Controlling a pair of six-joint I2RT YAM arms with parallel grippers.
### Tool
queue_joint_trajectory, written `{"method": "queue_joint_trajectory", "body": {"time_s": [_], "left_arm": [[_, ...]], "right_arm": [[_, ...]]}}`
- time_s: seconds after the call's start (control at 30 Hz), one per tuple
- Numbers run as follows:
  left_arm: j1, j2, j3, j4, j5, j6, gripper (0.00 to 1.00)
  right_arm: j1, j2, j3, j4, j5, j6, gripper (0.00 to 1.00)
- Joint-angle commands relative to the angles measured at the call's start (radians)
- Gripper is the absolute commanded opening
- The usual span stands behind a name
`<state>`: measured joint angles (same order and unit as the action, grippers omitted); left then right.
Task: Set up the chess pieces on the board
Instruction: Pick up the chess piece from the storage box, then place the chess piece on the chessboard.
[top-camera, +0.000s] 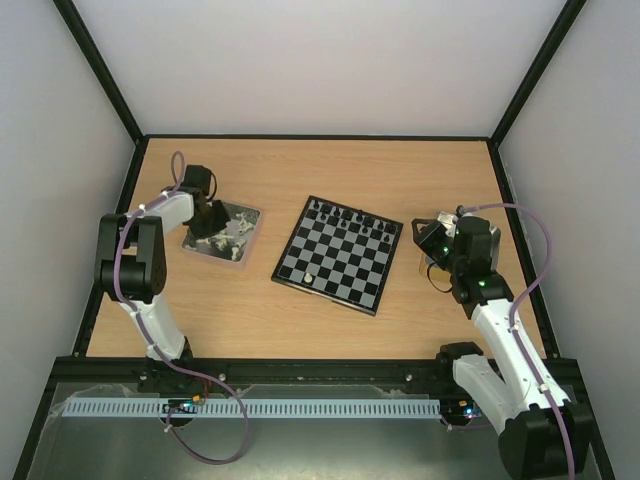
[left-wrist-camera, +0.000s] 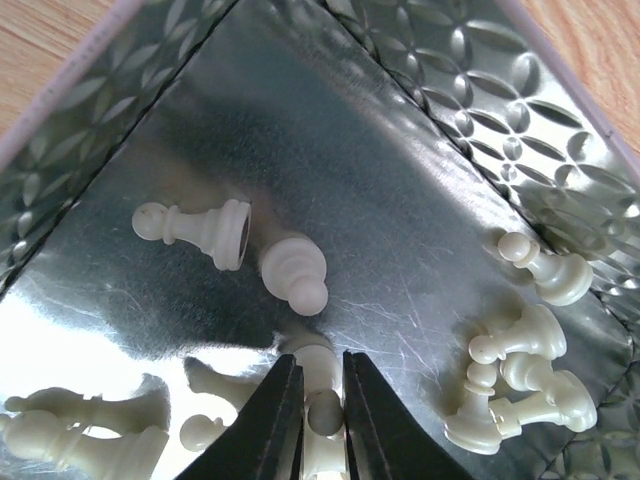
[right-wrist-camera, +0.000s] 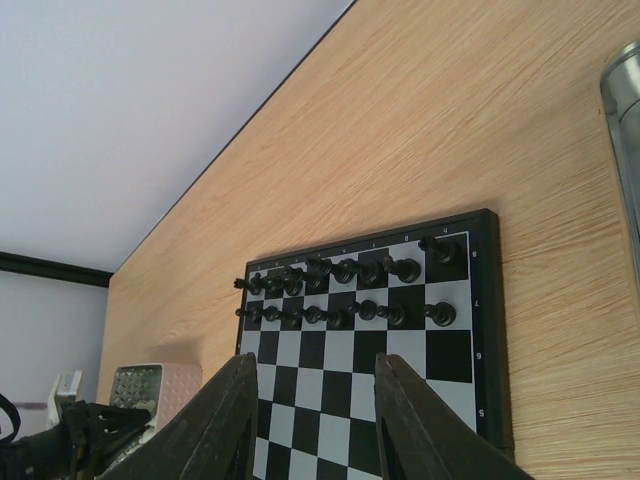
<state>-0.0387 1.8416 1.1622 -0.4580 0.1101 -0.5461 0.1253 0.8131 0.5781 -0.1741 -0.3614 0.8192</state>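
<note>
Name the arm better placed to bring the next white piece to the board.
Left. The left gripper is in the metal tray, pinching a cream-white piece; the right gripper hangs open beside the board, far from that tray.

The tray (left-wrist-camera: 420, 120) runs off every edge of the left wrist view, and the white pieces (left-wrist-camera: 70, 435) at lower left are cut by the frame. One white piece (left-wrist-camera: 322, 408) sits between the left fingers (left-wrist-camera: 265, 425), which cover its body; whether they pinch it cannot be told.

From above, the black pieces (top-camera: 345, 215) on the board (top-camera: 340, 265) are too small to name by kind. The left gripper (top-camera: 212, 218) covers part of the tray, and the right gripper (top-camera: 430, 248) hides whatever lies under it.

In the right wrist view the right fingers (right-wrist-camera: 225, 420) and the bottom edge hide the board's near rows. A metal thing (right-wrist-camera: 625, 100) is cut off at the right edge, so its kind is unclear.
</note>
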Motion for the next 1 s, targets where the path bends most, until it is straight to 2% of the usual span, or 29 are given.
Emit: {"method": "queue_joint_trajectory", "body": {"time_s": [0.0,0.1,0.4,0.63,0.77,0.97], "left_arm": [[-0.002,0.016,0.020,-0.015,-0.011,0.009,0.12],[-0.009,-0.001,0.026,-0.017,-0.030,0.009,0.04],[-0.116,-0.154,0.040,-0.094,-0.104,0.035,0.04],[-0.312,-0.245,0.054,-0.182,-0.104,0.063,0.05],[-0.421,-0.246,0.046,-0.219,-0.072,0.080,0.06],[-0.562,-0.210,-0.008,-0.223,-0.108,0.102,0.06]], "right_arm": [[-0.001,-0.022,-0.010,0.007,0.014,-0.007,0.32],[0.000,-0.024,-0.008,0.005,0.015,-0.008,0.32],[0.000,-0.023,-0.004,0.002,0.010,-0.008,0.32],[-0.001,-0.008,-0.005,0.007,0.003,-0.005,0.32],[0.000,-0.004,-0.007,0.014,0.002,0.001,0.32],[0.001,-0.001,-0.010,0.016,0.002,0.006,0.32]]}}
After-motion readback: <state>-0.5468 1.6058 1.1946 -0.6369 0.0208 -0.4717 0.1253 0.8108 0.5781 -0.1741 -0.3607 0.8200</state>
